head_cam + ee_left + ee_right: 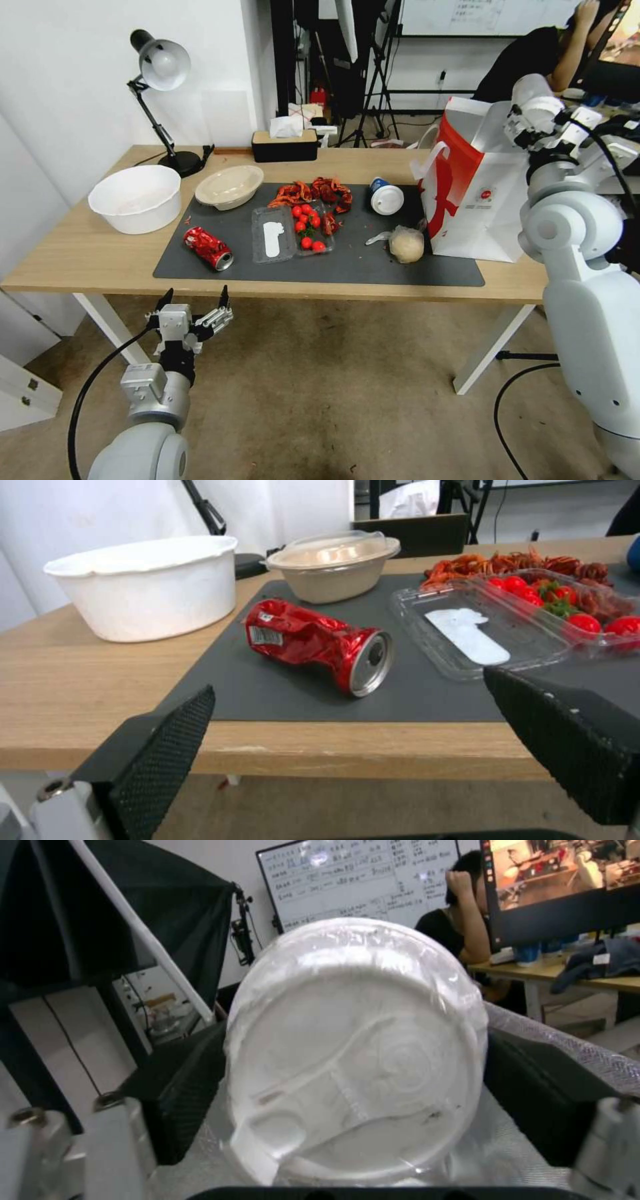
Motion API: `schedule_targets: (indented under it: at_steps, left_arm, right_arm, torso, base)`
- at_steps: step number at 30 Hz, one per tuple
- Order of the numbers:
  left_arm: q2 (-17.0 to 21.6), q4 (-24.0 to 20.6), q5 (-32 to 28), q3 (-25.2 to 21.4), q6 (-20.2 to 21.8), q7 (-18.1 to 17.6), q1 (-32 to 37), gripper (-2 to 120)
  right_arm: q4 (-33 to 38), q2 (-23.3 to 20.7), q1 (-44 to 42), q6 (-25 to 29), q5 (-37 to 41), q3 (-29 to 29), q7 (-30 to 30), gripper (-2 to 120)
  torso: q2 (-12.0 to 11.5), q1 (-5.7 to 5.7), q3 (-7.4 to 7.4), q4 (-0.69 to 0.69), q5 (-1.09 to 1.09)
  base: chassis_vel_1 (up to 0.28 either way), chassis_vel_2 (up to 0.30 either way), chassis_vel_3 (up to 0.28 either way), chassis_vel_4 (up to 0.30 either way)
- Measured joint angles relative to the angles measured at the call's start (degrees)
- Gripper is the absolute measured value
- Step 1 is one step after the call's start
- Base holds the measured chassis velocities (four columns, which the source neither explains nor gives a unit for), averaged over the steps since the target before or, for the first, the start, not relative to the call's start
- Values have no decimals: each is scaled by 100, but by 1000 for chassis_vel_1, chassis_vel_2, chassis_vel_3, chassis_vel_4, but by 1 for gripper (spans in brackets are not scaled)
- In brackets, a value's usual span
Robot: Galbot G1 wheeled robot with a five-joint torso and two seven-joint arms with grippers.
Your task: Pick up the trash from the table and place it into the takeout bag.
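Observation:
The trash lies on the table (pixel 73 253) and its dark grey mat (pixel 373 267): a crushed red can (pixel 208 248) (pixel 313 642), a lidded beige bowl (pixel 230 187) (pixel 333 572), a blue-white paper cup (pixel 387 198) and a beige crumpled wad (pixel 407 244). The white-and-red takeout bag (pixel 477 200) stands at the mat's right end. My left gripper (pixel 195 297) (pixel 347 690) hangs open just below the table's front edge, facing the can. My right gripper (pixel 357 1065) is raised over the bag's mouth, opening to let go of a clear plastic cup with a white lid (pixel 353 1040).
An open clear clamshell (pixel 273 233) with cherry tomatoes (pixel 308 227) and a pile of crayfish shells (pixel 313 192) sit mid-mat. A large white tub (pixel 137 199), a desk lamp (pixel 160 67) and a tissue box (pixel 285 143) stand at the left and back.

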Motion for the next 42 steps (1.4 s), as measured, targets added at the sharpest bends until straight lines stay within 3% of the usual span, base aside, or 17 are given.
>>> schedule_targets:
  at_steps: [4, 15, 19, 22, 27, 32, 37, 42]
  left_arm:
    - [0, 1, 0, -37, -37, -3, 15, 100]
    - [2, 13, 9, -42, -44, -9, -6, 100]
    - [6, 14, 6, -35, -83, -3, 3, 100]
    - [6, 21, 1, -35, -101, 0, -4, 100]
    - [8, 74, -4, -18, -184, 26, -18, 100]
    - [9, 101, -8, -8, -232, 40, -26, 100]
    - [14, 120, -16, -5, -276, 50, -24, 100]
    - [21, 124, -25, -5, -281, 53, -30, 100]
  right_arm:
    - [-181, 135, 88, -188, 14, -88, 133, 99]
    - [-93, 100, 18, -130, 6, -39, -40, 100]
    - [558, -12, -630, 827, 224, 127, -1420, 100]
    - [927, -72, -1063, 1018, 194, 143, -1780, 100]
    - [1461, -91, -2105, 1379, -560, 101, -2241, 100]
    - [1703, -41, -2909, 1613, -1244, 21, -2264, 100]
    - [1803, 155, -3958, 2005, -2429, -335, -1840, 100]
    - [1691, 319, -4600, 2268, -2999, -643, -1398, 100]
  torso:
    - [0, 0, -1, 0, -1]
    - [2, 0, -1, -1, 0]
    - [2, 0, -1, 0, -1]
    - [2, 0, -1, 0, -1]
    - [1, 0, -2, 1, -2]
    - [1, 0, -1, -2, -1]
    - [1, 0, -1, -1, -1]
    - [1, 0, -2, -2, 1]
  base:
    - [0, 0, 0, 0]
    - [0, 0, 0, 0]
    - [0, 0, 0, 0]
    - [0, 0, 0, 0]
    - [0, 0, 0, 0]
    - [0, 0, 0, 0]
    - [0, 0, 0, 0]
    - [0, 0, 0, 0]
